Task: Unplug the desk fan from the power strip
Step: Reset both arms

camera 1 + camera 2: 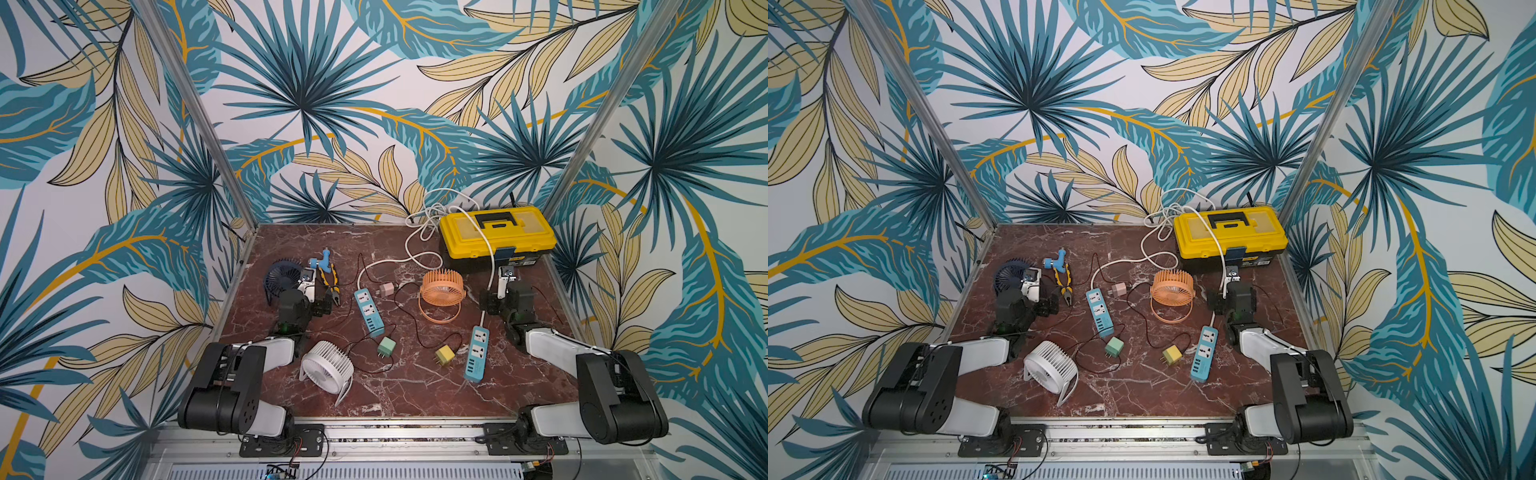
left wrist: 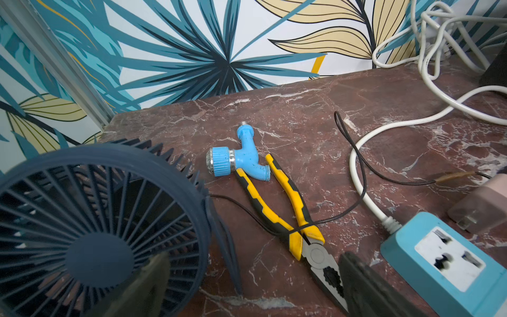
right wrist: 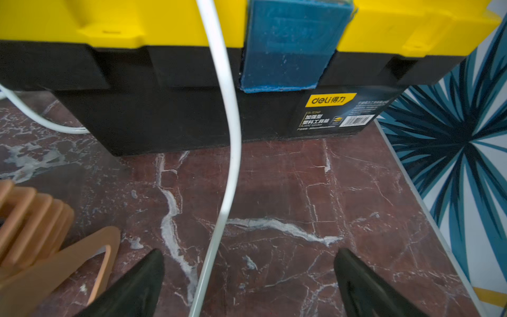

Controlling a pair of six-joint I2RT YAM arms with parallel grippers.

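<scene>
**A:** Left wrist view: where is the pink plug lying?

**B:** Beside the power strip, unplugged, trailing to the desk fan. Seemingly light, rigid, flat sides inviting grip; left hand and right hand are gaping, empty

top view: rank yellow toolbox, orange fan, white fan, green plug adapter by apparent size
1. yellow-lidded black plastic toolbox
2. white round fan and orange round fan: look alike, and the white one is nearer the camera, so unranked
3. small green cube plug adapter
</scene>
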